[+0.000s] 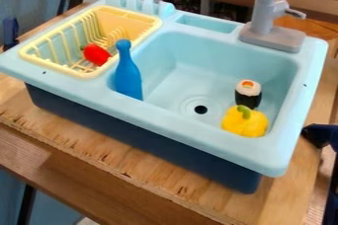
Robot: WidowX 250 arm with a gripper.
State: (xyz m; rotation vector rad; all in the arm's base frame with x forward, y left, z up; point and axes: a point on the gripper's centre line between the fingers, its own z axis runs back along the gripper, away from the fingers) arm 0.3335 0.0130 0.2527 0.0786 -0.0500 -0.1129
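A blue bottle stands upright at the left side of the light blue sink basin, beside the yellow dish rack. Inside the rack lies a small red pepper-like toy, towards its front right. On the right side of the basin floor is a sushi roll with a black wrap, white top and orange centre. Just in front of it sits a yellow bell pepper with a green stem, close to the basin's front right wall.
A grey faucet rises at the sink's back right. The sink unit stands on a wooden board. A dark clamp-like object is at the right edge, and another dark blue one is at the left.
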